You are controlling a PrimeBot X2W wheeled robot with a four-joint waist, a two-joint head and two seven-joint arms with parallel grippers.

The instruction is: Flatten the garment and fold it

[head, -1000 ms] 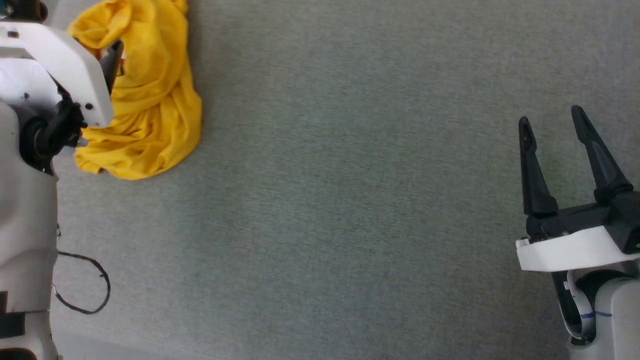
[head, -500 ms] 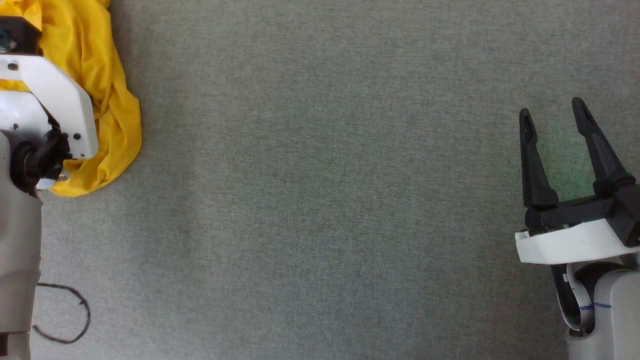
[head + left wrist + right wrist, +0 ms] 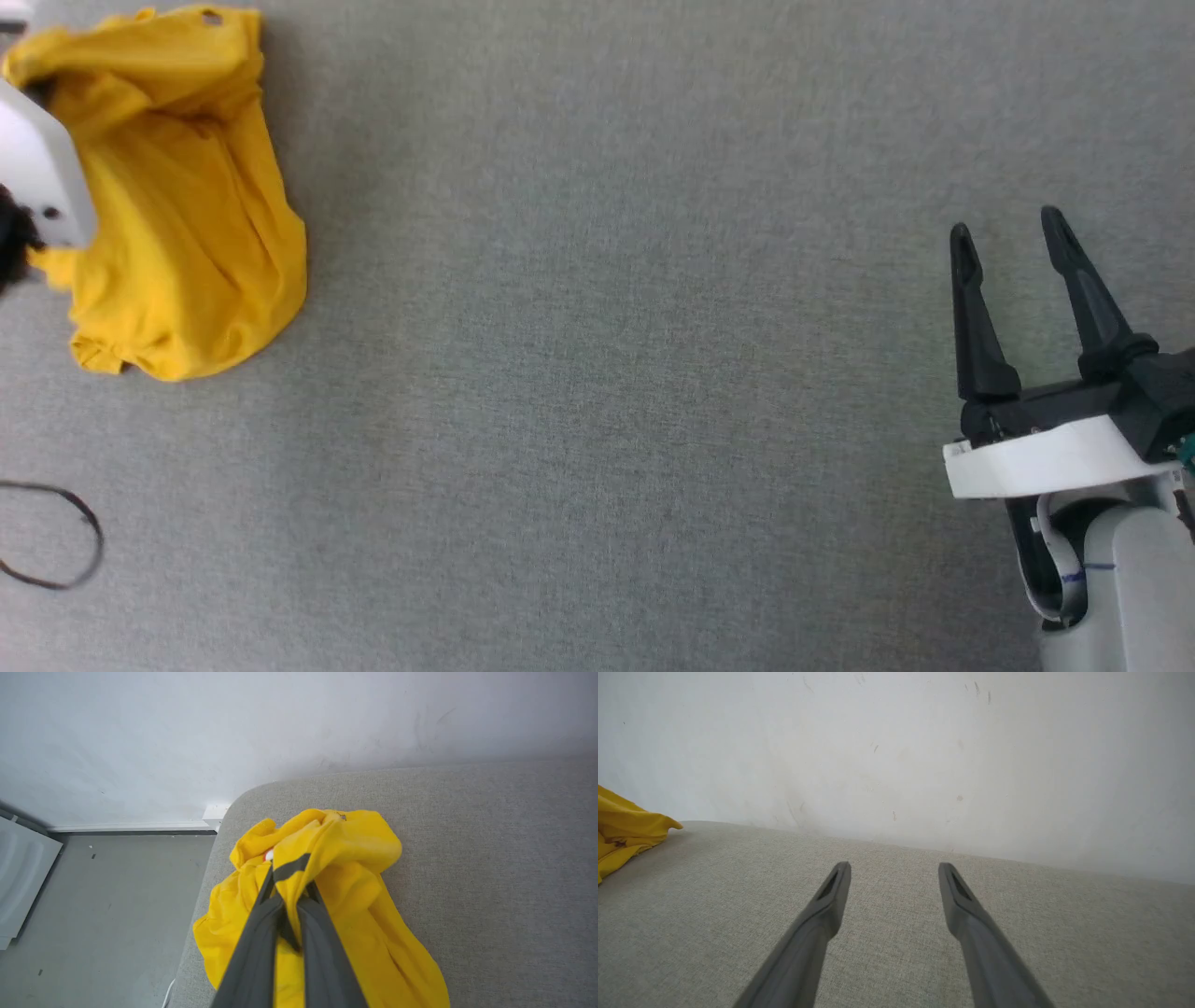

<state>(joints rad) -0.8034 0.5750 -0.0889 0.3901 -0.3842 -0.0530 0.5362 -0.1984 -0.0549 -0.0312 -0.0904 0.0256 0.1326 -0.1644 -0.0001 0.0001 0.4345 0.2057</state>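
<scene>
at the far left edge of the grey woven-fabric surface [image 3: 597, 373], the crumpled bright yellow cotton t-shirt [image 3: 177, 233] is pinched by the left claw [image 3: 286, 877]; the right claw [image 3: 1008, 238] is held spread, well apart. if pulled outward, the bunched cloth could be dragged off the edge.

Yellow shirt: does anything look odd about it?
Yes: the garment lies crumpled in a heap near the left edge of the grey surface, not flat, with the left pincer shut on a fold of it.
</scene>
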